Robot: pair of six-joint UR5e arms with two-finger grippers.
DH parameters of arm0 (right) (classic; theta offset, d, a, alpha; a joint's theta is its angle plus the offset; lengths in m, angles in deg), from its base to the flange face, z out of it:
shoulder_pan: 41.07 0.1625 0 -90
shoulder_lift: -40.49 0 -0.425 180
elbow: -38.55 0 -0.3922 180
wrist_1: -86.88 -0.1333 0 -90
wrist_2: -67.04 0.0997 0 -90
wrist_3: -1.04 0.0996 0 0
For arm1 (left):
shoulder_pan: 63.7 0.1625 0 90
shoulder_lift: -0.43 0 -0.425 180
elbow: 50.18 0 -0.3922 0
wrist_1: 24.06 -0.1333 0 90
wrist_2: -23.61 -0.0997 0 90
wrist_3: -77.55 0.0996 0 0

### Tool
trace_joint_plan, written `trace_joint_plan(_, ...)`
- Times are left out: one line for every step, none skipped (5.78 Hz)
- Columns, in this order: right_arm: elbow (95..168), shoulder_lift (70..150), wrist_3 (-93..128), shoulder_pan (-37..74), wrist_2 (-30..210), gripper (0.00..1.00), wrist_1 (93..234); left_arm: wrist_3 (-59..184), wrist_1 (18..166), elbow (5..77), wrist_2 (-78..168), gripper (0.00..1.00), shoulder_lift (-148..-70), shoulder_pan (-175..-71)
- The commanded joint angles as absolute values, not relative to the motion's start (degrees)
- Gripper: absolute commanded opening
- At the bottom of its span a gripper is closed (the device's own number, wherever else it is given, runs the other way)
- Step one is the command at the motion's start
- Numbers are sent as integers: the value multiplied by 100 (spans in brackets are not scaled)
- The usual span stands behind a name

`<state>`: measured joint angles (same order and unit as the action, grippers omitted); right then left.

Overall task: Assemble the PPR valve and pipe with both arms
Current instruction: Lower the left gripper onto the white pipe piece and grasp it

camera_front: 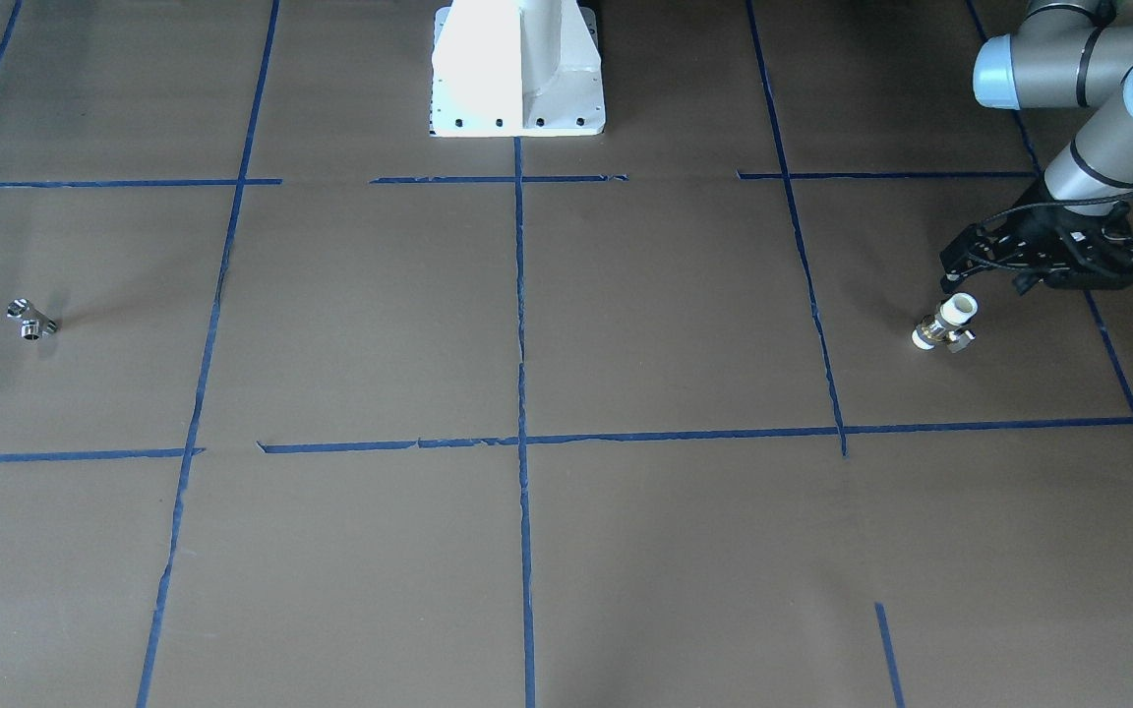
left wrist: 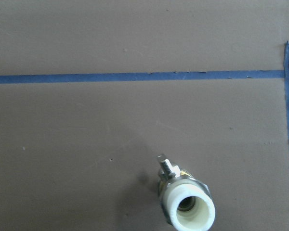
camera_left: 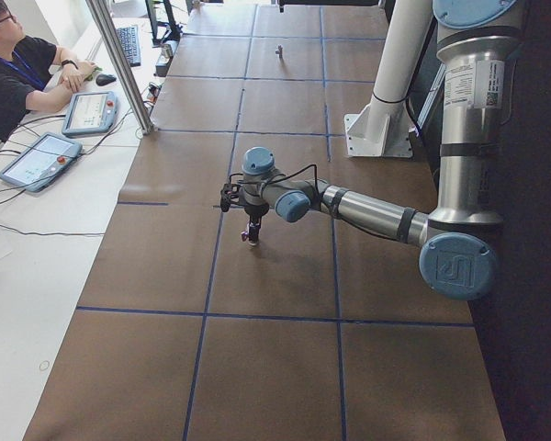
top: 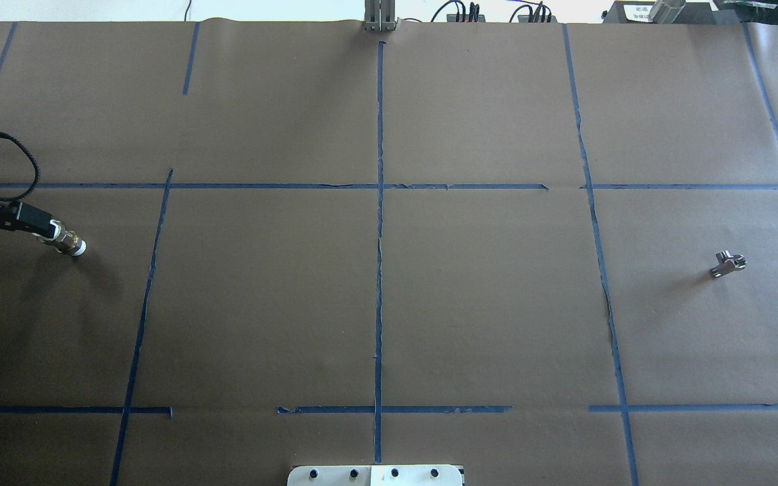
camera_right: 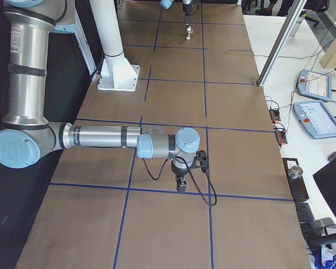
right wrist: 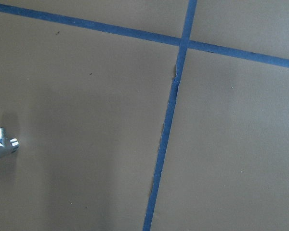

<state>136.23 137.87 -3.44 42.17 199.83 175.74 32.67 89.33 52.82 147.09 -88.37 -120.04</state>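
Open with the left gripper above a stubby PPR valve of white plastic ends and brass middle. Hard to make out whether the valve is touching the brown paper-covered desk or just off it. Cut off at the left wrist view's bottom edge, showing white mouth, metal body and tiny lever. Cannot tell whether the right gripper is apart or together: seen only small, from the side, above the desk. Near it, half cropped in the right wrist view, a small chrome-silver branched metal pipe, lying on the desk well apart from the left gripper.
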Motion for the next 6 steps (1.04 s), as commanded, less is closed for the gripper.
trace_joint_plan(13620,13787,-344,4217,19976,100,17573,3272,8941,5046,14709,100,-9062,-11916)
trace_joint_plan(13611,13787,-344,4217,19975,100,17573,3307,8941,5028,14709,100,-9062,-11908)
trace_joint_plan(13620,13787,-344,4217,19975,100,17573,3299,8941,5028,14718,96,-9062,-11908)
trace_joint_plan(13611,13787,-344,4217,19975,100,17573,3281,8932,5037,14753,60,-9053,-11908)
trace_joint_plan(13611,13787,-344,4217,19975,100,17573,3281,8897,5063,14762,12,-9053,-11908)
trace_joint_plan(13611,13787,-344,4217,19975,100,17573,3281,8880,5089,14762,4,-9053,-11908)
